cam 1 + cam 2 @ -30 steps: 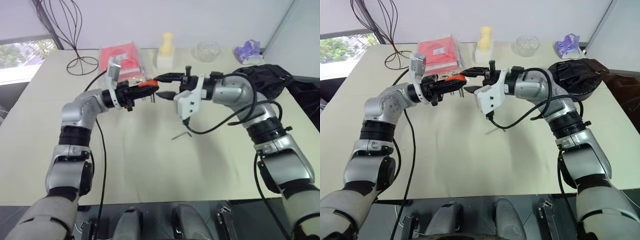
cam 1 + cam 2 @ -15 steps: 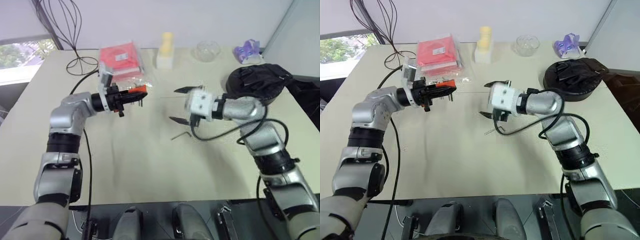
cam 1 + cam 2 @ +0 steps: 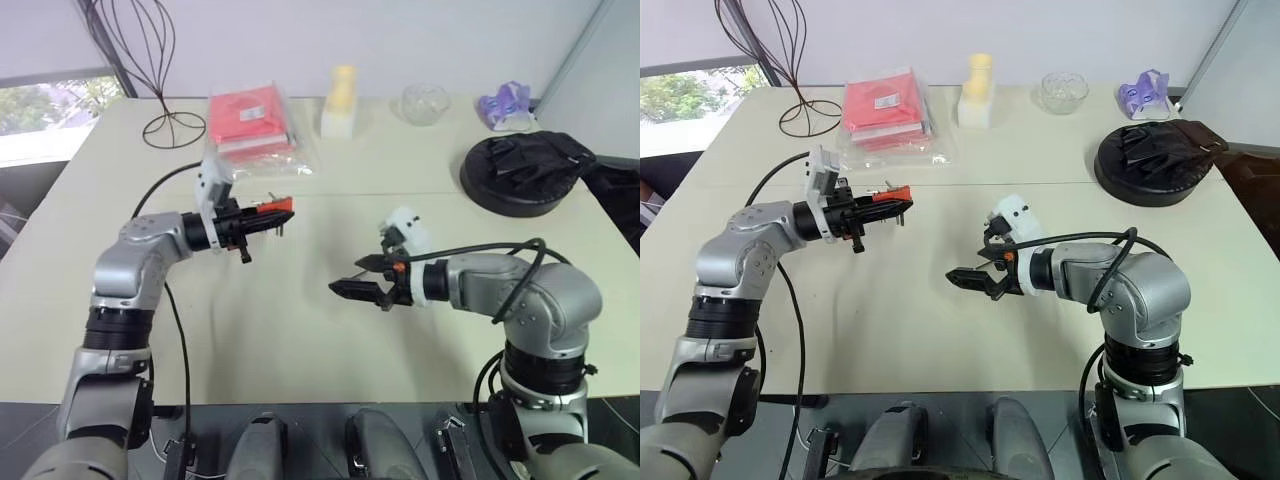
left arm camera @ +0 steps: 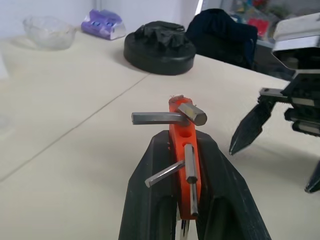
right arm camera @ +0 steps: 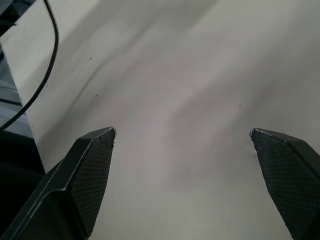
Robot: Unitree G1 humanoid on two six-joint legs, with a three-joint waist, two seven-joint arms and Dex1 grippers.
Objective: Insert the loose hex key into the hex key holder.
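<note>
Nearest us, our right end effector (image 3: 345,276) hangs low over the counter (image 3: 300,340) with its two fingers spread wide and nothing between them. In its wrist view we see only the counter top between the fingertips. We can make out the loose hex key on the counter by its fingers in our eye views.

Further off, our left end effector (image 3: 255,216) is pressed together on the orange hex key holder (image 4: 177,135). It holds the holder above the counter, well apart from the right end effector, with grey keys sticking out of it. Beyond it, a red package (image 3: 250,115) lies near the far edge.

We judge the holder to be in hand and ready. The loose key is not yet picked up or inserted, so gripping and seating it both remain.
</note>
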